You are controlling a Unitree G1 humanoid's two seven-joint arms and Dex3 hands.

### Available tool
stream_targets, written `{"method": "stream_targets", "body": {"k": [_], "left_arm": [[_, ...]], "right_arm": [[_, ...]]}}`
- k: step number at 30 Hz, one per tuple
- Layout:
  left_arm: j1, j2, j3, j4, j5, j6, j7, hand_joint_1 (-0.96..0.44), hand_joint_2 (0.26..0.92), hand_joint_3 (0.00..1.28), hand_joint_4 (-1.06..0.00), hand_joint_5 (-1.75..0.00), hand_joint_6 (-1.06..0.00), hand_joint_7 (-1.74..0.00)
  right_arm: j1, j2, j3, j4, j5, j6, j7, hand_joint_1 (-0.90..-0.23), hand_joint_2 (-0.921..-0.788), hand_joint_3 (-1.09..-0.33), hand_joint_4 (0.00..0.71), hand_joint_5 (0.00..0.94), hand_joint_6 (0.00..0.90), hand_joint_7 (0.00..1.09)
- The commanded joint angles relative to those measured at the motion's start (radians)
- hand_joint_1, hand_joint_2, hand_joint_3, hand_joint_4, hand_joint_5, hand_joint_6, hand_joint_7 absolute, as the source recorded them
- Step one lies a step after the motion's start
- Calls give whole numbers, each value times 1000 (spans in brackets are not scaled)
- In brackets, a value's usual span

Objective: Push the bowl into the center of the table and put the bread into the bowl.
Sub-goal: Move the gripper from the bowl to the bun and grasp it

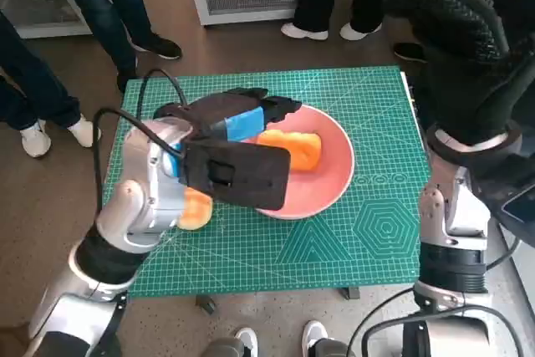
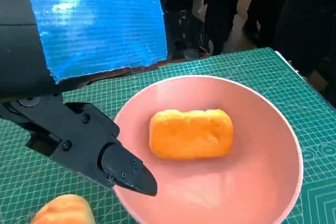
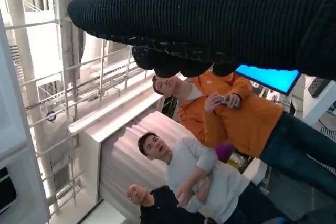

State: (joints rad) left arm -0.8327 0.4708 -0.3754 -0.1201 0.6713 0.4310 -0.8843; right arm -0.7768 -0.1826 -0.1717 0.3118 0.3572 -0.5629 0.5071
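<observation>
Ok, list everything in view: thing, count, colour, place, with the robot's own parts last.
bowl: one, pink, on the mat, about mid-table.
bread in bowl: one piece, golden orange, lying in the bowl.
bread on mat: one piece, golden orange, on the mat beside the bowl, partly hidden under the left arm.
cutting mat: one, green with a printed grid, covering the table.
people: several; legs and shoes stand on the floor beyond the table in the head view, three persons show in the right wrist view.
left hand: one, black with blue tape, over the bowl's near-left rim, holding nothing that shows.
right hand: one, black knitted glove, raised off the table's right side, fingers curled.
</observation>
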Motion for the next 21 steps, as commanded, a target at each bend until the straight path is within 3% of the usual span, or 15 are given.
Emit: {"method": "stream_targets", "body": {"k": [1,12,21], "left_arm": [[-11,51,48,-70,-21,6,-23,-439,666,0,1,1,-81,-118],[49,171,199,-287,-113,81,-106,-417,652,0,1,1,-81,-99],[150,239,300,-413,-174,146,-105,-216,638,1,1,1,-85,-78]], "right_arm": [[15,5,1,-1,8,11,-1,-668,-921,-726,317,1,245,339],[8,6,0,8,8,5,1,-667,-921,-725,320,2,247,335],[1,10,2,15,4,0,1,-666,-921,-725,315,0,244,331]]}}
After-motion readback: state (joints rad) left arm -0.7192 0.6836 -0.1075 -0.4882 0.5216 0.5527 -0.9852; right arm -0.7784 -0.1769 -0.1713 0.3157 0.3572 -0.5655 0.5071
